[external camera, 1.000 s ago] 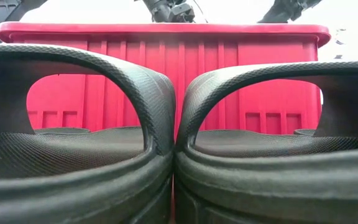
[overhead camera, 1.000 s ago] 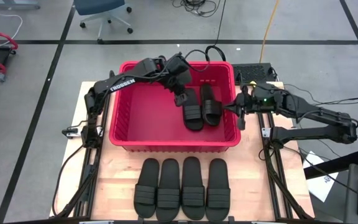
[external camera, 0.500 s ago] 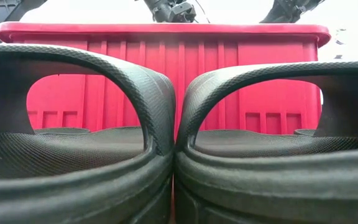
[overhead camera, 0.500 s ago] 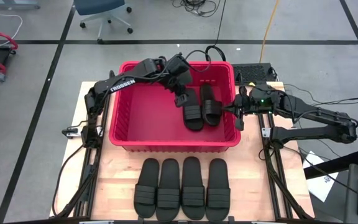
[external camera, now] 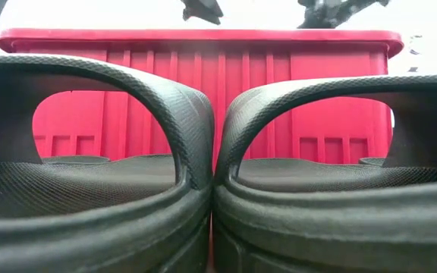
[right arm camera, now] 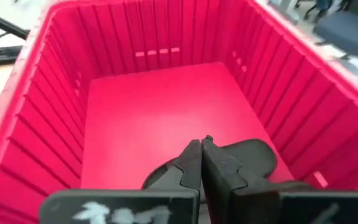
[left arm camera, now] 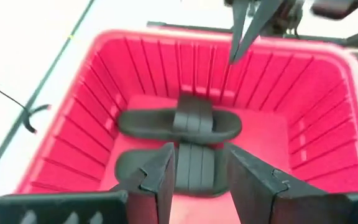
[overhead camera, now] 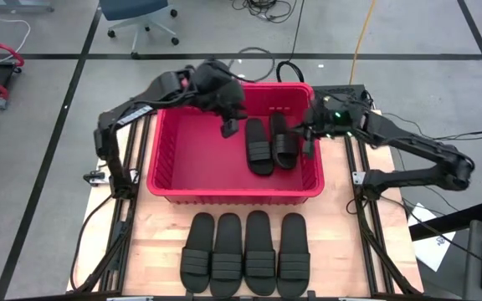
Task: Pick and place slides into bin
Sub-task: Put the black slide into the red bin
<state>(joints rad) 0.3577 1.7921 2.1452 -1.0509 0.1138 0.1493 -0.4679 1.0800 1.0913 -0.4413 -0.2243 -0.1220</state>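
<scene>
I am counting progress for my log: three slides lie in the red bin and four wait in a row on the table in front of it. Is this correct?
Not quite. The high view shows only two slides in the bin, side by side near its right wall; the left wrist view shows the same two. The row of four slides on the table in front of it is correct.

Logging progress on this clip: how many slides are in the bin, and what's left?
Two slides lie in the bin. Neither gripper holds anything: the left gripper hangs open above them, the right gripper shut at the bin's right wall. Four slides remain on the table.
</scene>
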